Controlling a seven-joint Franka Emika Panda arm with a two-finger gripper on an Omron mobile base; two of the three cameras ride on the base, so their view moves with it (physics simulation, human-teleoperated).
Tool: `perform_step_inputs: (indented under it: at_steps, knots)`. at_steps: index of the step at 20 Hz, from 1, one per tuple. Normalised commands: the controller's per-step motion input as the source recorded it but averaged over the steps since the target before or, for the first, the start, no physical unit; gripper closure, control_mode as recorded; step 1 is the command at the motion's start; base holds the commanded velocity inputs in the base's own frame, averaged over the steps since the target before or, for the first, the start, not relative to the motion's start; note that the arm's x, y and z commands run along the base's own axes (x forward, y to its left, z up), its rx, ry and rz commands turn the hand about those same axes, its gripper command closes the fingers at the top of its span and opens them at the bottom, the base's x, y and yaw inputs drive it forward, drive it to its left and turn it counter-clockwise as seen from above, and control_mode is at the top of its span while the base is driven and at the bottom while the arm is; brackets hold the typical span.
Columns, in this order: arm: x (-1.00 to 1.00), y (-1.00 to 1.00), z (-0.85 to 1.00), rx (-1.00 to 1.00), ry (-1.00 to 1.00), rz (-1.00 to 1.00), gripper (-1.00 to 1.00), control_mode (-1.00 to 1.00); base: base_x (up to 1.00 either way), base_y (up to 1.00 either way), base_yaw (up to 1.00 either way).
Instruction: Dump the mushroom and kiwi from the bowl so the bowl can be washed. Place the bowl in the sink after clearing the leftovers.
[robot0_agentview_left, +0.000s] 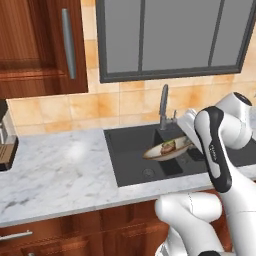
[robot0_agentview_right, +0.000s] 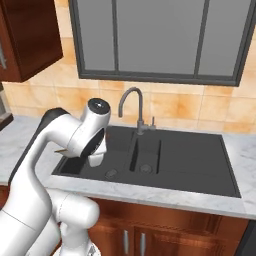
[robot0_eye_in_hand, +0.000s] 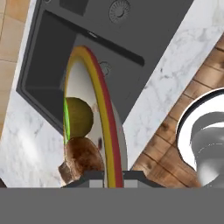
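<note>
The gripper (robot0_eye_in_hand: 109, 177) is clamped on the near rim of the bowl (robot0_agentview_left: 167, 150), held over the sink (robot0_agentview_left: 130, 150) with the mushroom (robot0_eye_in_hand: 83, 159) and kiwi (robot0_eye_in_hand: 78, 116) inside; stiff, probably breakable and slippery, it seems best gripped by the rim.

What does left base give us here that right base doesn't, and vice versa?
Left base alone: the bowl held tilted over the sink's large basin, mushroom and kiwi still inside, plus the upper cabinet's handle and more of the dark appliance at the counter's left end.
Right base alone: both basin drains, the counter right of the sink, and a thin sliver of the bowl's rim.
Both: sink, tap, window, tiled wall, the arm.
</note>
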Motion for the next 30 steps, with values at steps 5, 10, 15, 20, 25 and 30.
perform_step_inputs:
  at_steps: [5,10,15,20,25,30]
  knots:
    - [0.0,0.0,0.0,0.0,0.0,0.0,1.0,1.0,0.36,-0.11,0.0]
    - [0.0,-0.23,0.0,0.0,-0.08,0.02,1.0,-1.0,0.02,-0.1,0.0]
    - [0.0,-0.68,0.0,0.0,-0.23,0.08,1.0,-1.0,0.0,0.0,0.0]
    - [0.0,-0.75,0.0,0.0,-0.24,0.12,1.0,-1.0,0.0,0.0,0.0]
    - [0.14,-0.68,0.0,0.0,-0.16,0.11,1.0,-1.0,0.0,0.0,0.0]
    - [0.49,-0.62,0.0,0.0,-0.01,0.1,1.0,-1.0,0.0,0.0,0.0]
